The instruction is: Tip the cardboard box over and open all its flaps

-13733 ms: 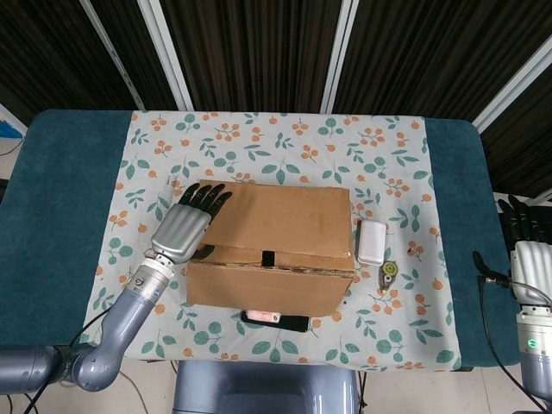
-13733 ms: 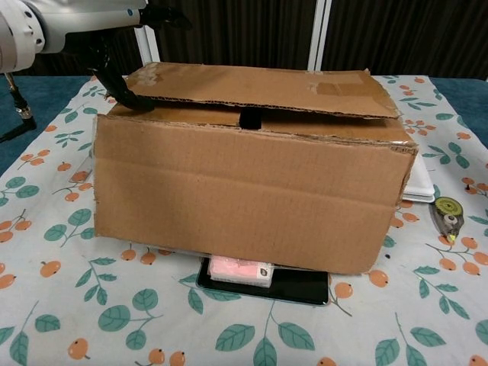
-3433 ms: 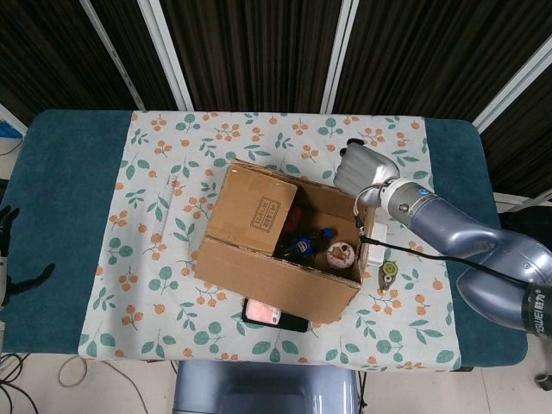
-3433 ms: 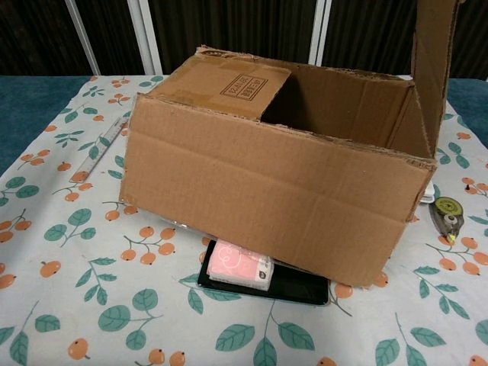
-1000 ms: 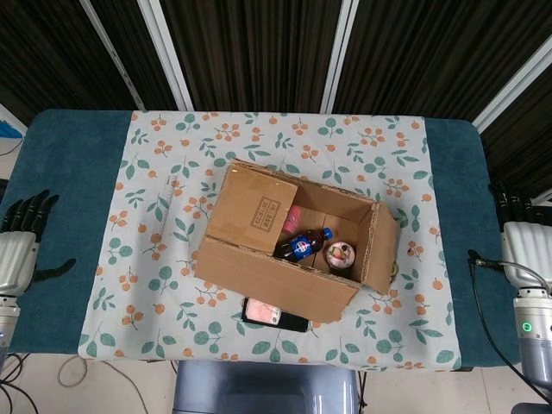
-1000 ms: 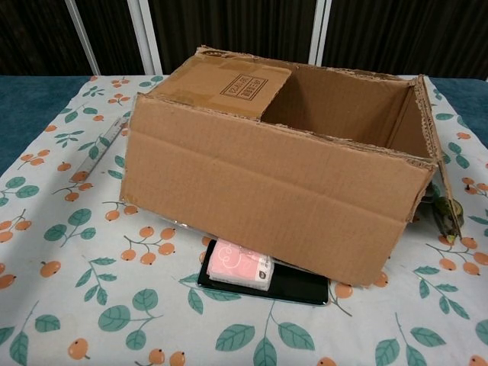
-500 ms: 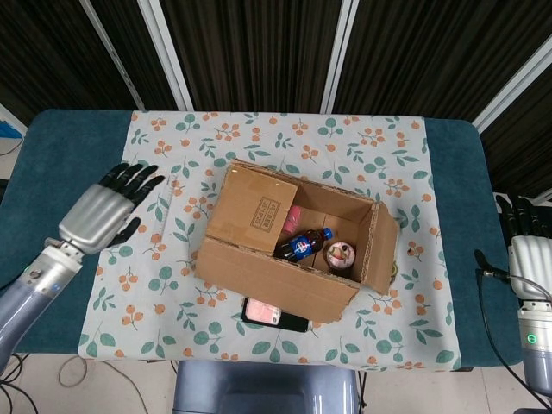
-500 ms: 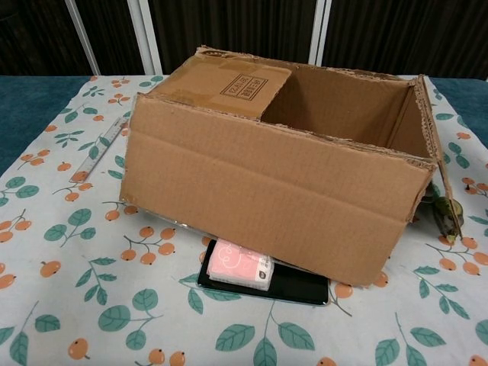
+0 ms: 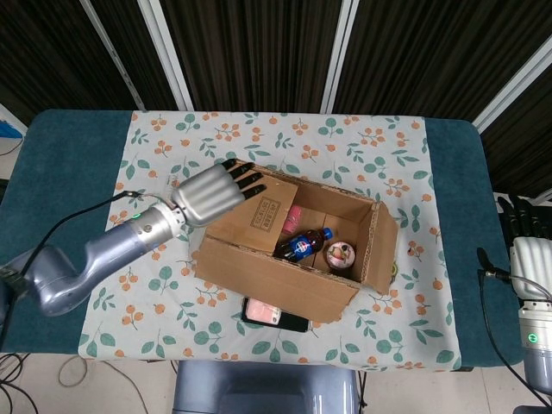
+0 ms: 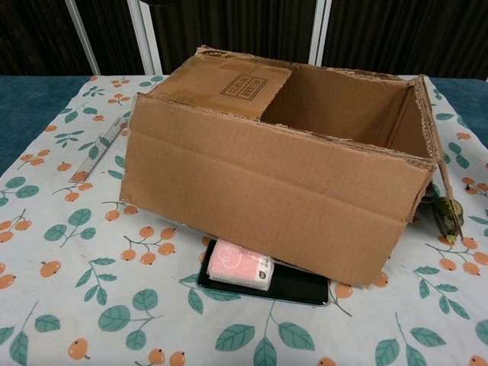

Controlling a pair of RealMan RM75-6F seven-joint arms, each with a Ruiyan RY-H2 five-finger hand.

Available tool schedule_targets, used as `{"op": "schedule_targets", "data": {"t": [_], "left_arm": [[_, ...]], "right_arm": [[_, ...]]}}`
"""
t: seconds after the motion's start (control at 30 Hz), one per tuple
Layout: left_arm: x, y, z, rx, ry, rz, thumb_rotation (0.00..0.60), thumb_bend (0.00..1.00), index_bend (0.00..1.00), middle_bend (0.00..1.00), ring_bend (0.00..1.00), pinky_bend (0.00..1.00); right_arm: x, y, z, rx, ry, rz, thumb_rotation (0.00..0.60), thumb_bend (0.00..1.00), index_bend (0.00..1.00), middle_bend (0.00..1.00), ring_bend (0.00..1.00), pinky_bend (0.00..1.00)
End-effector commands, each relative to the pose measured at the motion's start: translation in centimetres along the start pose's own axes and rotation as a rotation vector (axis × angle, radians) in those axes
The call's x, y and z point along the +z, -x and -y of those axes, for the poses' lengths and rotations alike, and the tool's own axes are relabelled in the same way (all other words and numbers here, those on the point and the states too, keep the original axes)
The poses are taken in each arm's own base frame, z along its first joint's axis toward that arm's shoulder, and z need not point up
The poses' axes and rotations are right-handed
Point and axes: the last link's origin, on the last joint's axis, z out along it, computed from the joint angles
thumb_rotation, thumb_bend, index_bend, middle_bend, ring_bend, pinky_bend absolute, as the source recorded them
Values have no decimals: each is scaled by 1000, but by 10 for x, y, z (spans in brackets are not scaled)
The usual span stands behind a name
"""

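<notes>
one flap left: of the box's flaps, only the one on the left side looks folded in over the opening; the right flap hangs outward.
left hand (image 9: 216,191): fingers (image 9: 246,179) stretched out and apart, holding nothing, tips over the far-left part of the folded flap (image 9: 256,205); whether they touch it i cannot tell.
direction: the flap lies ahead of and below the fingertips, running rightward into the box; its hinge is along the box's left wall, under the palm.
flap axis: long edge runs front to back, across the line of the fingers.
cardboard box (image 9: 289,246): sits mid-table on the floral cloth (image 9: 181,138), opening up, a bottle (image 9: 298,245) inside.
right hand (image 9: 530,248): at the table's far right edge, well apart from the box, fingers straight and empty.
nearer hand: the left, by far; lifting this flap looks like its job.
</notes>
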Motion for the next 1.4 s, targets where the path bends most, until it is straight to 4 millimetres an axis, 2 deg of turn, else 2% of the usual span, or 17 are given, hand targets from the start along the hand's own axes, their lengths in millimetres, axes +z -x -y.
{"op": "schedule_targets", "data": {"t": [0.03,0.3,0.77,1.03,1.23,1.4], "left_arm": [[28,-3,-15,70,65,26,600,670,145,138,104,268],[69,-7,-42,132,147,38,600,709,170,172,129,287],[107,8,-81,201,247,107,600,755,196,206,154,305],[111,11,-87,197,258,118,600,795,250,268,212,334],[108,12,-86,200,259,115,600,825,334,413,346,415],[104,13,-80,204,251,115,600,854,378,474,391,445]], "right_arm": [[0,1,0,4,1,2,600,389,0,0,33,223],[0,1,-3,10,5,2,600,403,9,0,33,223],[1,3,-5,26,15,11,600,434,24,0,34,223],[1,5,-5,32,15,22,600,442,45,0,35,223],[1,4,-5,34,18,21,600,452,61,0,35,223],[1,4,-6,35,20,21,600,467,74,0,35,223]]}}
